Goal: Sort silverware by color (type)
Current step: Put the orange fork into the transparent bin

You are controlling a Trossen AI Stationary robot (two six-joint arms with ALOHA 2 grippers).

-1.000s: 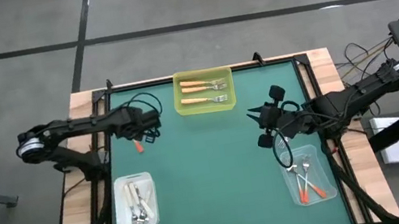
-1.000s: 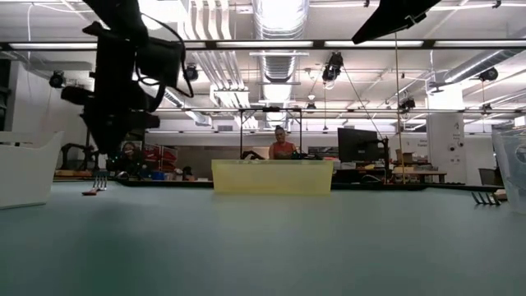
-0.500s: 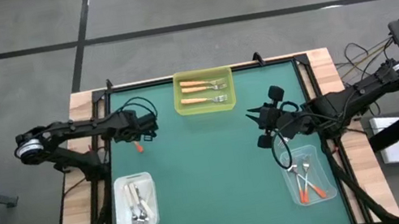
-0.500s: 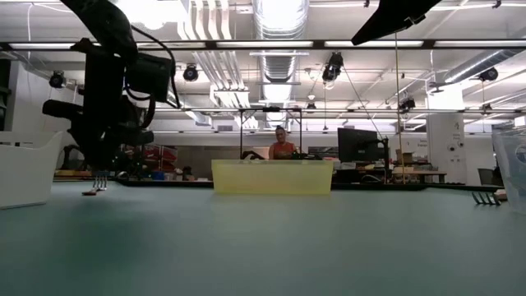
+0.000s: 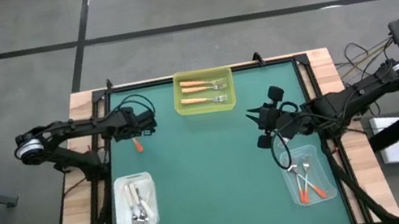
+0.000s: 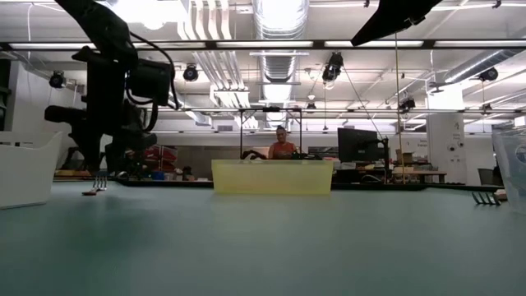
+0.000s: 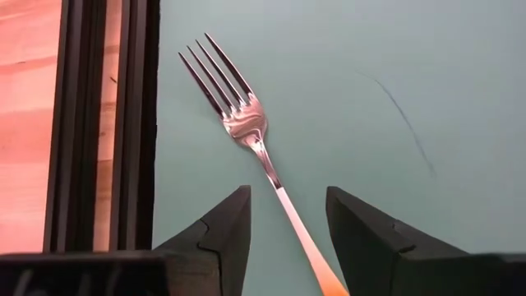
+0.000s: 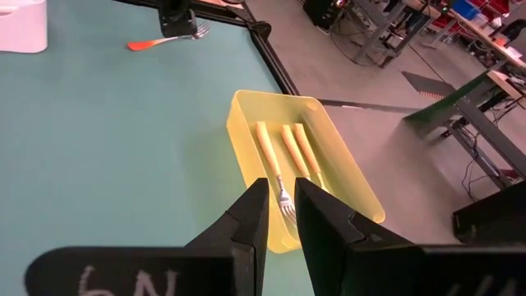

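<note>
We see the left gripper spread open above a red-orange fork at the mat's left edge. The right gripper, right of centre, is nearly closed and empty.

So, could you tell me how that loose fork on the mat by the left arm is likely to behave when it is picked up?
The fork looks stiff: metal tines and neck, so it probably won't bend. It lies flat on the mat, so pinching the thin handle may be fiddly, and the smooth surface could slip. The open left end effector hovers above the fork, so closing there may tilt the tine end.
</note>
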